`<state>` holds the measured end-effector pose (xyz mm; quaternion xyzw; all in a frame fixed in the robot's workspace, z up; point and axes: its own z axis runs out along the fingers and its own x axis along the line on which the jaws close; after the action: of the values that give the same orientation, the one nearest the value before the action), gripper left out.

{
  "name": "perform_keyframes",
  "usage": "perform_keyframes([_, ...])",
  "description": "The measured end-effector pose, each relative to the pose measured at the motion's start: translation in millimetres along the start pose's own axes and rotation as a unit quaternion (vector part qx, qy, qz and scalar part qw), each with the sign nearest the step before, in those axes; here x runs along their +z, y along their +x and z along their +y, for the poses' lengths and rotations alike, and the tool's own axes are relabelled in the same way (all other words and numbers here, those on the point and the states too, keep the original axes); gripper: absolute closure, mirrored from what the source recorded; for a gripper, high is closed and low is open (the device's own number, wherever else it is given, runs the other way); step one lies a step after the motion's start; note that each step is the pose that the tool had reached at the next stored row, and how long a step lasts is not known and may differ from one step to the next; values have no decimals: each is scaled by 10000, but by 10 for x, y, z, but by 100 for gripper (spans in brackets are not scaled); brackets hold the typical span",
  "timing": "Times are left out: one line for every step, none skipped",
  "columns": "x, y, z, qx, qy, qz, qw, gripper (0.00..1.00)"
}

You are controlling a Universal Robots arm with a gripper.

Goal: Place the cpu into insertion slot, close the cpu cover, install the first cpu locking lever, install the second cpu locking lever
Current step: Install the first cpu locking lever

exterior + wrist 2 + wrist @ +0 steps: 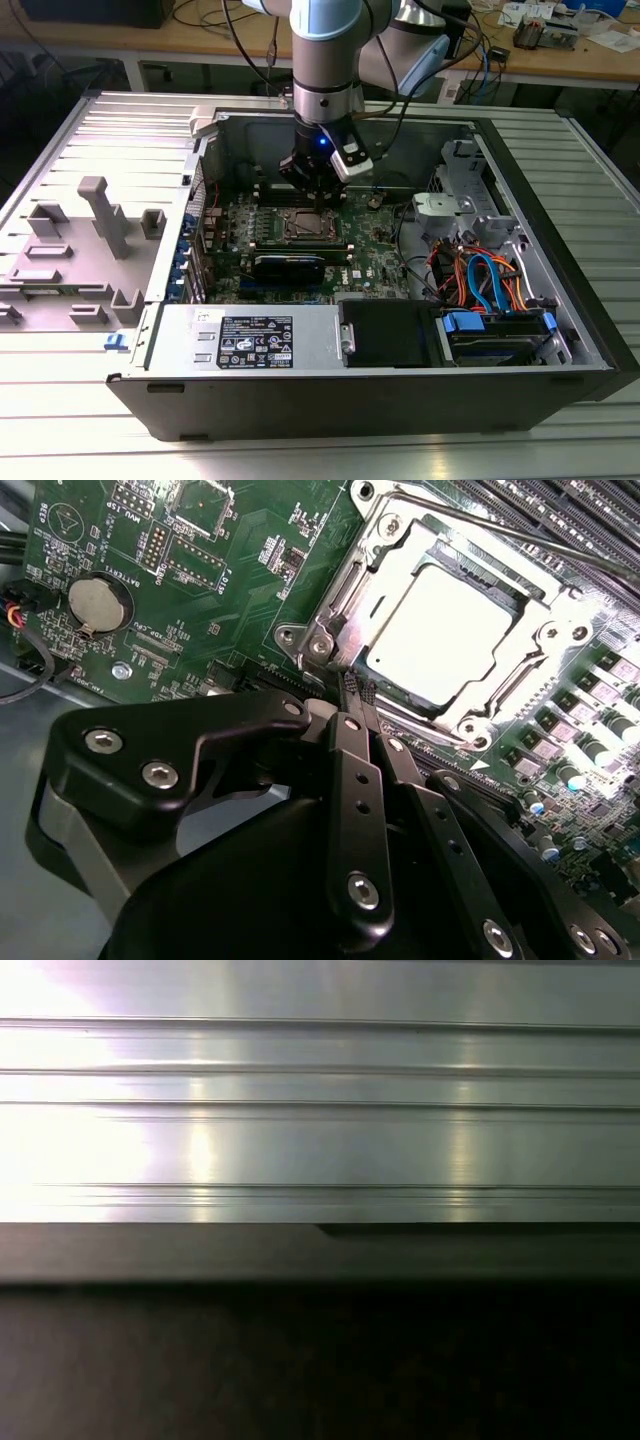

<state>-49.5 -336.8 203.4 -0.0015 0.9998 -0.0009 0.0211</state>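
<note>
My black 2-fingered gripper (350, 685) hangs straight down into the open dark computer case (560, 250), its jaws drawn narrow, tips nearly together with nothing between them. The tips sit just beside the near corner of the square silvery-rimmed insertion slot (330, 610), close to a corner screw. I judge they are pinched thin like this to work at something slim along the socket edge rather than to carry a part.

The small flat square cpu with its silver-grey metal top (440, 630) already lies in the slot, flat and square to it. The thin silvery metal cpu cover with its square window (545, 645) is down over it, framing the chip. 1 thin steel locking lever rod (500, 530) runs along the far side of the socket; whether it is latched I cannot tell.

Around the socket spreads the green motherboard (230, 590), with a round silver coin battery (100, 600) well apart from the slot. In the exterior view the case lies on its side on a ribbed aluminium table (90, 440), with grey plastic fixtures (100, 215) on the exterior view's left. Behind stands a wooden bench (600, 60) strewn with cables.
</note>
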Motion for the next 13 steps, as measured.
perform_keyframes([2, 0, 0, 0, 2, 0, 10000, 89])
perform_keyframes([4, -1, 0, 0, 3, 0, 10000, 89])
perform_keyframes([6, -1, 0, 0, 4, 0, 10000, 89])
perform_keyframes([8, -1, 0, -1, 4, -1, 10000, 89])
perform_keyframes([9, -1, 1, 0, 4, 0, 10000, 89])
perform_keyframes([10, -1, 0, -1, 4, 0, 10000, 89])
perform_keyframes([11, -1, 0, -1, 5, 0, 10000, 89])
perform_keyframes([11, 0, 0, 0, 5, 0, 10000, 89])
perform_keyframes([11, 0, 0, 0, 3, 0, 10000, 89])
perform_keyframes([12, 0, 0, 0, 2, 0, 10000, 89])
perform_keyframes([14, 0, 1, 0, 1, 0, 10000, 89])
perform_keyframes([20, -1, 1, 0, 1, 3, 10000, 89])
perform_keyframes([25, -2, 1, -1, 2, 8, 10000, 89])
